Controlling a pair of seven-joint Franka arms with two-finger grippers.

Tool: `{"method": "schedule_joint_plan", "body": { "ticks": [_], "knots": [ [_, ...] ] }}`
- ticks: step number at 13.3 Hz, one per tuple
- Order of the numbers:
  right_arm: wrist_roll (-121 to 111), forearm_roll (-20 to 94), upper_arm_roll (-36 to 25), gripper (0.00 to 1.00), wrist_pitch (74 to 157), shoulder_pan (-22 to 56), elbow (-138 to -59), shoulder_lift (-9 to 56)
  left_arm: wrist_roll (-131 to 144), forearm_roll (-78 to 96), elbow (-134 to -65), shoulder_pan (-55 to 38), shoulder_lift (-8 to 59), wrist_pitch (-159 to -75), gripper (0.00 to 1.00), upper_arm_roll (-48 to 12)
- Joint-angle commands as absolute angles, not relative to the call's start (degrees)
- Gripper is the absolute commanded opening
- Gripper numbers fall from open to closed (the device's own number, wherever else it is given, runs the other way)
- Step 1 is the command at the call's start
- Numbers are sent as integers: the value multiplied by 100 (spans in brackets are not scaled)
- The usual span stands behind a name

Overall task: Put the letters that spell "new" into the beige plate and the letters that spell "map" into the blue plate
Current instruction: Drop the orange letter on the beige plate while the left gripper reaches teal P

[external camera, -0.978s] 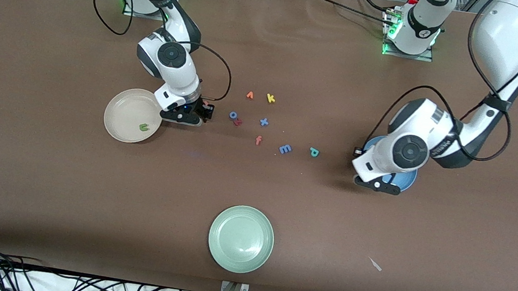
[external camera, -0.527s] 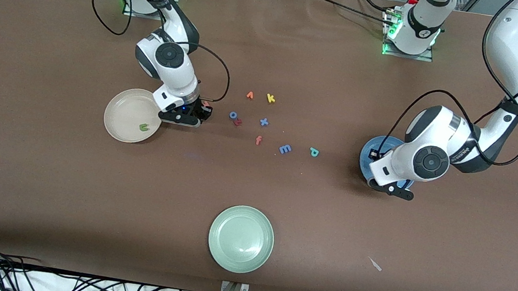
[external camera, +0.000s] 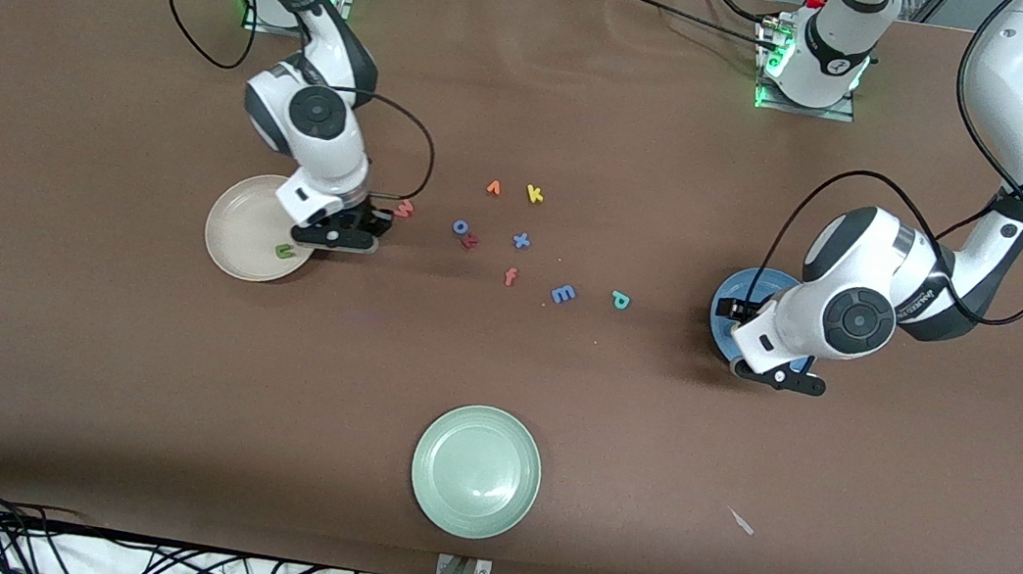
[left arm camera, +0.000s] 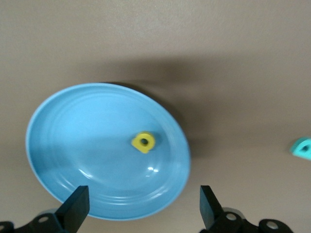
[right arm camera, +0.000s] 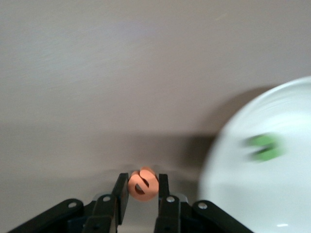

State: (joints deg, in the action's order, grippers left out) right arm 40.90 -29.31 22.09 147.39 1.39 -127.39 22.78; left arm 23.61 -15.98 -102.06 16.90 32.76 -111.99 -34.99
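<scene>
Right hand (right arm camera: 142,191) pinches orange e (right arm camera: 142,184) just beside beige plate (external camera: 234,236), which already holds green n (external camera: 283,249). Left hand (left arm camera: 143,208) spread over blue plate (left arm camera: 73,145); yellow a (left arm camera: 144,142) lies inside. Risk: an early release drops e on the counter (external camera: 166,360).

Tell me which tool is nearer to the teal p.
Left. The left tool hangs open over the blue plate, beside the teal p; the right tool, gripping the orange e, is by the beige plate.

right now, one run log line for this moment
left gripper open over blue plate, yellow a in it | right gripper shut on orange e beside beige plate
</scene>
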Motion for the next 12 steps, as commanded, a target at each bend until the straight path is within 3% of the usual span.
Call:
{"method": "schedule_joint_plan", "body": {
  "ticks": [1,5,8,10,12],
  "knots": [
    [3455,-3024,2250,6,14617,-219,-13060,1820,3257,-1257,-10169,1600,3217,-11538,100,-3699],
    [3217,-3023,2250,8,14388,-334,-13183,1635,4594,-1257,-10213,1117,3322,-12180,100,-3735],
    [3278,-3015,2241,64,14842,-378,-13472,1705,5306,-1388,-10222,661,3559,-12637,100,-3692],
    [3496,-3006,2250,71,14863,-378,-13491,1696,5807,-1686,-10230,362,3743,-12936,100,-3639],
    [4346,-3023,2468,71,14854,-369,-13421,1696,6308,-2282,-10222,203,3980,-13121,100,-3604]
  ]
}}
